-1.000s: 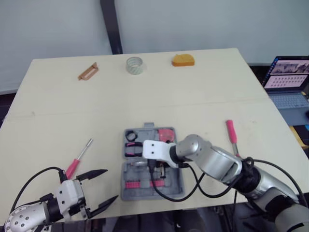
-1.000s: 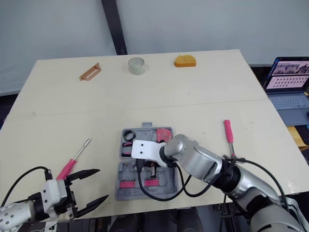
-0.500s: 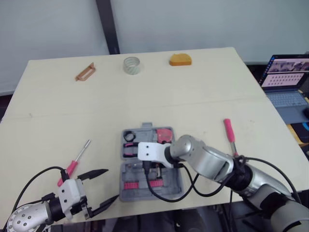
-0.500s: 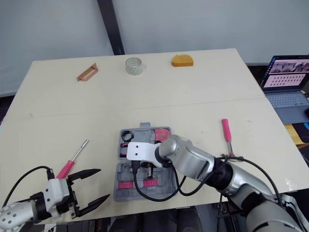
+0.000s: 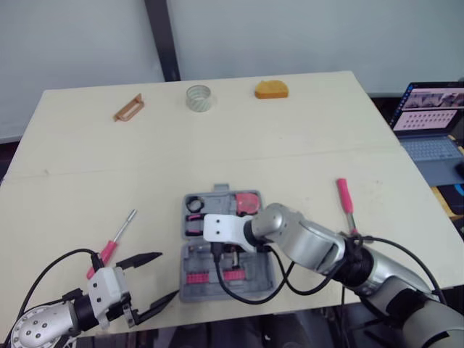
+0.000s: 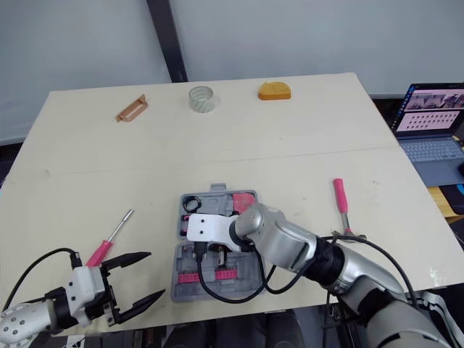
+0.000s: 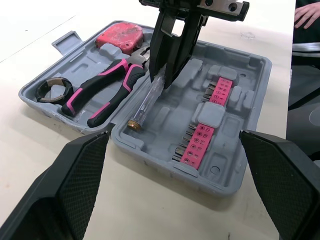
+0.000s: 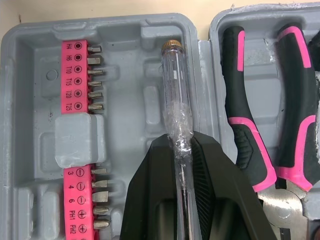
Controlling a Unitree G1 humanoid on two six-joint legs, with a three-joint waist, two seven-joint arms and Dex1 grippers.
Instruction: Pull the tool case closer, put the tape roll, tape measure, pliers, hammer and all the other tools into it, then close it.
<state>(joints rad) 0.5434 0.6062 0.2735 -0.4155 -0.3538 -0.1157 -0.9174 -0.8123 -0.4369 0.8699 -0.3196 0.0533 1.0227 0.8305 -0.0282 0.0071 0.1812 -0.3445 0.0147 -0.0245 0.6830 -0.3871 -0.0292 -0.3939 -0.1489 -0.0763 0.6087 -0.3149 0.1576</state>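
Note:
The grey tool case (image 5: 191, 291) lies open near the table's front edge. In its far half lie pink-handled pliers (image 7: 107, 90), a red tape measure (image 7: 120, 37) and a black ring (image 7: 52, 89). Pink bit racks (image 7: 210, 125) sit in the near half. My right gripper (image 8: 181, 142) is shut on a clear-handled screwdriver (image 8: 175, 95), held low over the near half with its brass cap toward the case's left side. My left gripper (image 5: 167, 275) stands open at the front left, beside the case. A pink-handled screwdriver (image 5: 116, 238) lies just beyond it.
A clear tape roll (image 5: 198, 97), an orange object (image 5: 271, 89) and a brown object (image 5: 128, 107) lie along the table's far edge. Another pink-handled tool (image 5: 346, 197) lies right of the case. A laptop (image 5: 431, 123) stands off the table's right side.
The whole picture shifted a little as the camera moved. My right gripper has edged left over the case with the clear screwdriver. The left gripper stays open in place.

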